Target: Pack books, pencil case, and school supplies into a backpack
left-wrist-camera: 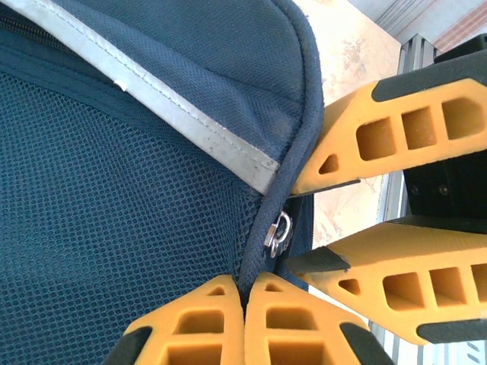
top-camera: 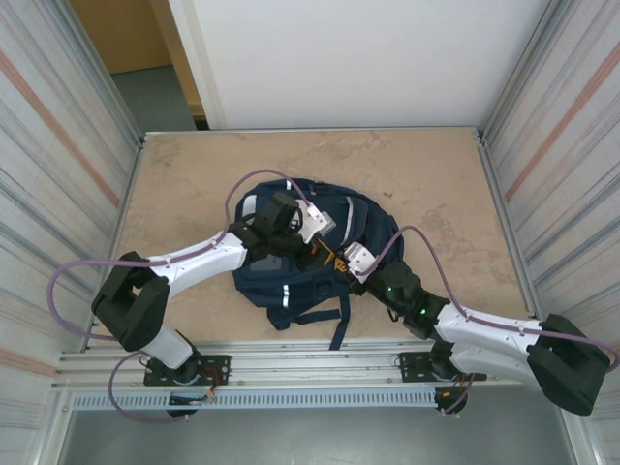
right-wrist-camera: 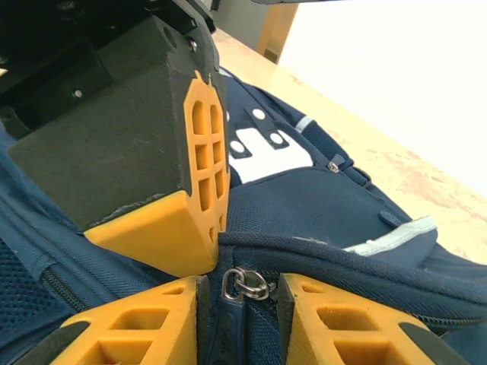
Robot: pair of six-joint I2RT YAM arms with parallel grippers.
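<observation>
Where left fingers [left-wrist-camera: 199, 328] pinch it, navy backpack [top-camera: 291, 286], white patches [right-wrist-camera: 293, 157]

A mottled tan table [top-camera: 194, 184] sat boxed in between a ribbed metal left wall [top-camera: 48, 145] and a matching right wall [top-camera: 572, 126], each crossed by a faint reddish stripe, with a plain white back wall [top-camera: 358, 58] rising behind its far edge. Beyond the far-left corner lay grey floor [top-camera: 155, 97] and a brown wooden panel [top-camera: 126, 29], while silver rails [top-camera: 310, 354] and a slotted strip [top-camera: 310, 399] ran along the near edge. Soft, even light fell throughout.
</observation>
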